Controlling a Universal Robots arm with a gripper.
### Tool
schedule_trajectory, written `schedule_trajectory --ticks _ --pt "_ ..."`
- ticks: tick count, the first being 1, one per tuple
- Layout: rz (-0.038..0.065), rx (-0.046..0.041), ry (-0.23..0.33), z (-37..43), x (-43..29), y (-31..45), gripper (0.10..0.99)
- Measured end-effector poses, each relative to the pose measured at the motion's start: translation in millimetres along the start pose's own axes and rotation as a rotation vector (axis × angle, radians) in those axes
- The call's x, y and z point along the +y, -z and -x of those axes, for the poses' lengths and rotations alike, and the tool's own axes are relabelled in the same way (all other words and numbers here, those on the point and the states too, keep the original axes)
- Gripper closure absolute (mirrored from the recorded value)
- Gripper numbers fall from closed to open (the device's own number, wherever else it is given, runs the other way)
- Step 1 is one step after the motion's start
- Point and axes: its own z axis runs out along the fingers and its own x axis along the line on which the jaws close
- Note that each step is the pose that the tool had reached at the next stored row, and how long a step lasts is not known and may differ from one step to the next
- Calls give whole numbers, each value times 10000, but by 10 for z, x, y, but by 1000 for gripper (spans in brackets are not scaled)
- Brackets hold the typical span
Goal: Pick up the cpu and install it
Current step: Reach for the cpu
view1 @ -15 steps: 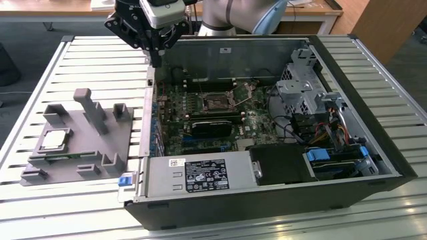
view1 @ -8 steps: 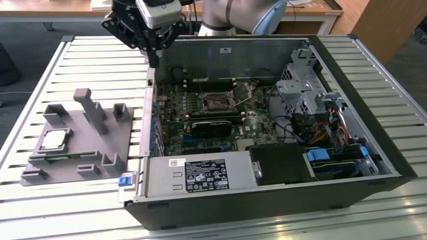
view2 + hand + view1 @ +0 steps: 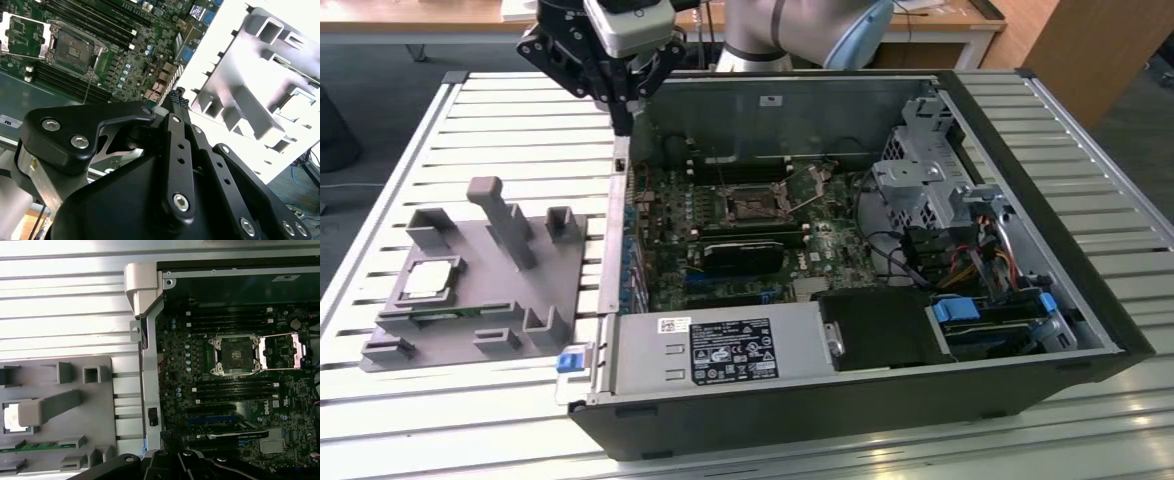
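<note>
One cpu [image 3: 430,279] sits in its pocket on the grey tray [image 3: 450,337] outside the case [image 3: 774,102], socket frame [image 3: 754,205] flipped open to take it, while the gripper [image 3: 624,124] hangs pinched shut, empty, above the case edge.

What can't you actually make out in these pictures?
1. The cpu, first wrist view: bleached by glare and partly behind the post, so its surface cannot be read.
2. The tray, second wrist view: glare whitens it, so what sits in its pockets cannot be told.
3. The socket, exterior view: too small to show its contacts.
</note>
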Motion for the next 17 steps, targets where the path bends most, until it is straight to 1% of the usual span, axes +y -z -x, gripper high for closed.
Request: schedule_trajectory --ticks 12,17 --pt "0 1 0 -74 -6 0 980" --pt "0 0 0 -123 -10 0 980"
